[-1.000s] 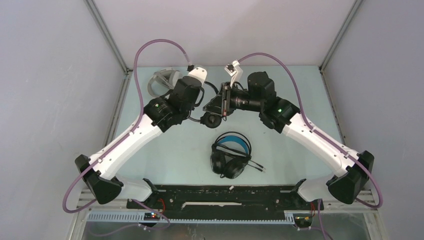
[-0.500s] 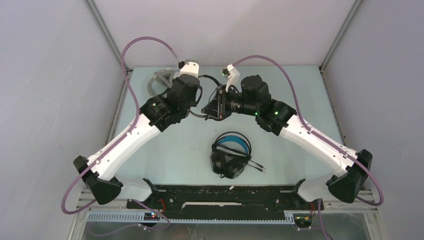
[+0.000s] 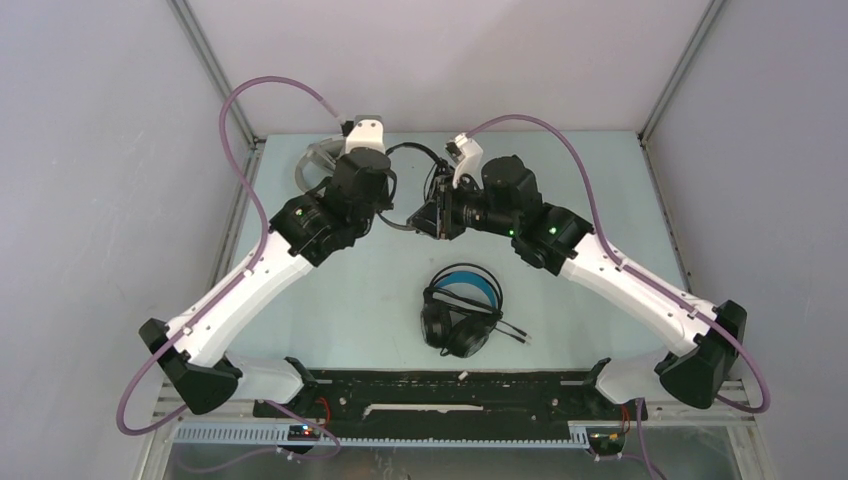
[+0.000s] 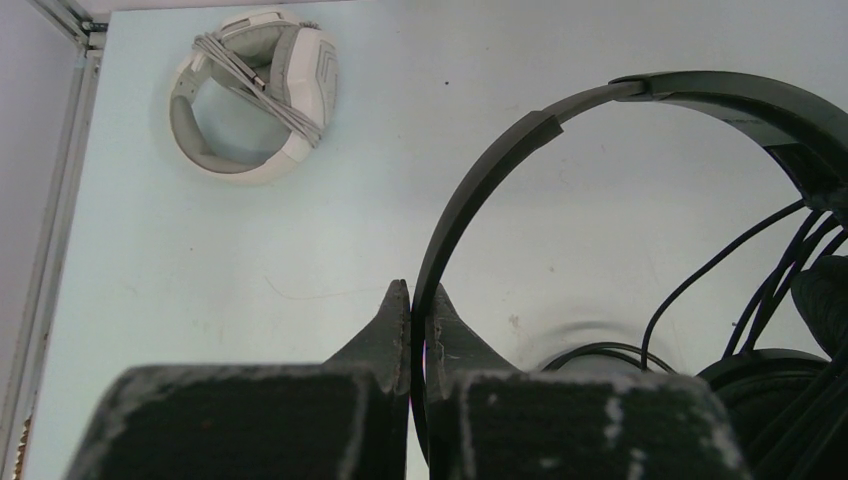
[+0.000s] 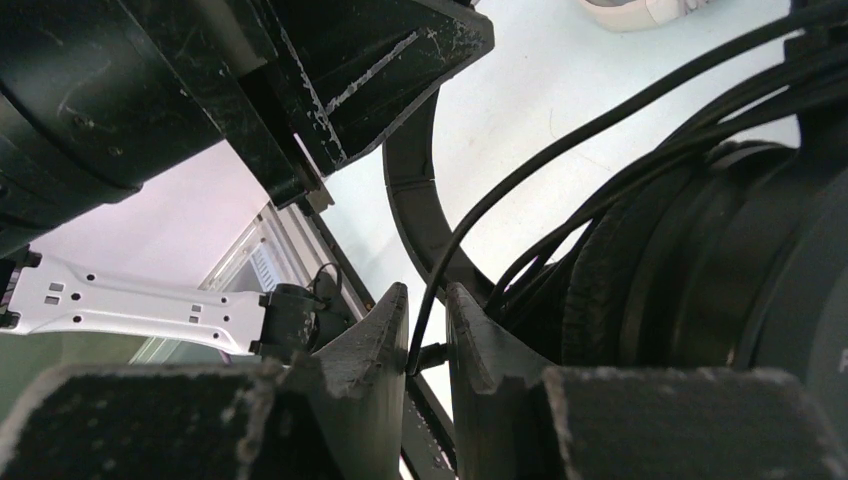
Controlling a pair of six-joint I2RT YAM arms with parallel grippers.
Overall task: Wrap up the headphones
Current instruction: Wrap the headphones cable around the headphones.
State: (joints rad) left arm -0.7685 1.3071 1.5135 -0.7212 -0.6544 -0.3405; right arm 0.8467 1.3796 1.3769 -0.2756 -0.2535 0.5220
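The small thin black headphones are held up between both grippers over the far middle of the table. My left gripper [image 4: 418,298] is shut on its thin headband [image 4: 500,160]; in the top view this gripper [image 3: 393,213] sits under its wrist. My right gripper [image 5: 428,312] is slightly open around the black cord [image 5: 560,150] beside an ear cup [image 5: 700,260]; from above it [image 3: 418,212] faces the left one. The headband arcs behind them. The white-grey headphones [image 4: 255,95], cord wrapped round them, lie at the back left [image 3: 315,158]. The bulky black pair with the blue-lined band [image 3: 460,310] lies in front.
The enclosure's metal frame posts [image 3: 245,130] and grey walls close in the back and sides. A black rail [image 3: 450,395] carries the arm bases at the near edge. The bulky pair's cord end [image 3: 515,333] trails to its right.
Both grippers have turned almost in place with the small headphones. The ear cup that hung below them is now hidden, and the headband has risen into view between the wrists.
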